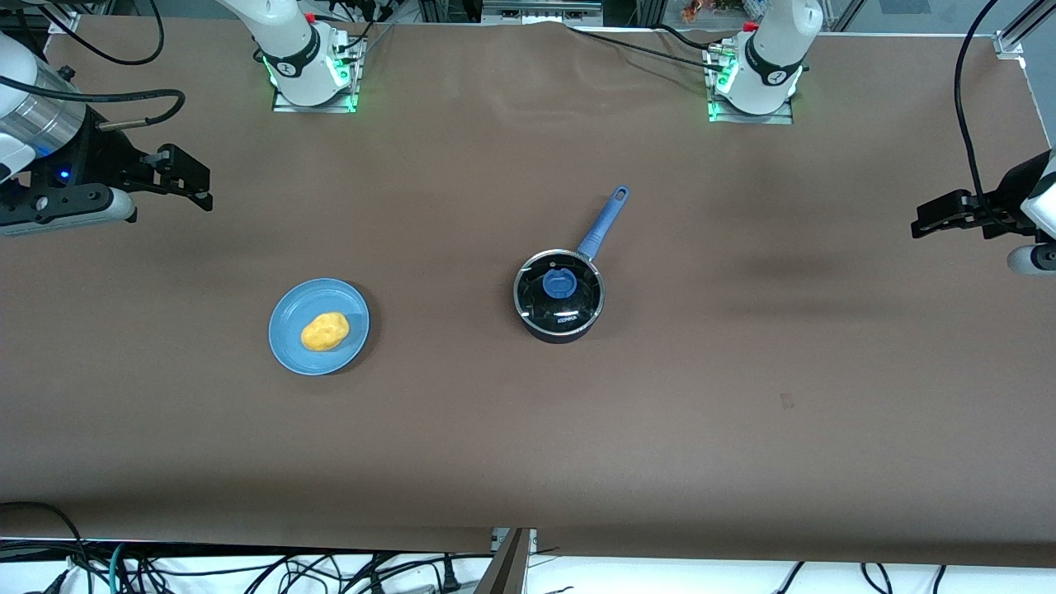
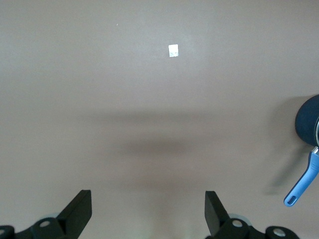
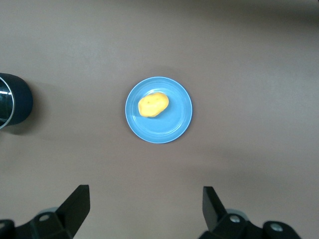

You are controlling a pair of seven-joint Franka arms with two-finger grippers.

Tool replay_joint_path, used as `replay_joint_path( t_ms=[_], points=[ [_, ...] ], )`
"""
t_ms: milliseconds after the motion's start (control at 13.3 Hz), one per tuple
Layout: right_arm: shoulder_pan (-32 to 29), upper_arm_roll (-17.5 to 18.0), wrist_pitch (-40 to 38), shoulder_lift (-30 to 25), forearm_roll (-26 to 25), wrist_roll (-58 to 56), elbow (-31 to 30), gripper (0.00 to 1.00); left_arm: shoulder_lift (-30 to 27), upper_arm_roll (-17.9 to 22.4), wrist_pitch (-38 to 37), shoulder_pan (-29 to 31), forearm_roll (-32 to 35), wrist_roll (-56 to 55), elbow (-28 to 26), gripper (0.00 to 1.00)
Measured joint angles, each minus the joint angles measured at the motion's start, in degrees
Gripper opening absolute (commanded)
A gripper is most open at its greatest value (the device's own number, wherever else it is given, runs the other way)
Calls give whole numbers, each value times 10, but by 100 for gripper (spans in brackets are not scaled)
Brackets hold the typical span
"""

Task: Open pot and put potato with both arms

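Observation:
The black pot (image 1: 559, 299) stands mid-table with its glass lid on, blue knob (image 1: 558, 285) on top and blue handle (image 1: 604, 223) pointing toward the robots' bases. Part of it shows in the left wrist view (image 2: 308, 122) and in the right wrist view (image 3: 15, 100). The yellow-orange potato (image 1: 324, 331) lies on a blue plate (image 1: 290, 311), toward the right arm's end; both show in the right wrist view, potato (image 3: 153, 104) on plate (image 3: 172, 127). My right gripper (image 1: 191, 180) is open and empty, high over the table's right-arm end. My left gripper (image 1: 931, 219) is open and empty over the left-arm end.
A small white tag (image 2: 173, 50) lies on the brown table cover. Both arm bases, lit green, stand along the table edge away from the front camera (image 1: 313, 78) (image 1: 755, 82). Cables run along the table edges.

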Motion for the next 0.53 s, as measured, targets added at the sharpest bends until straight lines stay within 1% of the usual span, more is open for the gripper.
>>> replay_joint_path(
  t_ms=[526],
  points=[
    [0,0,-15,0,0,0,0,100,7,0,0,0,0,4,4,100]
  ],
)
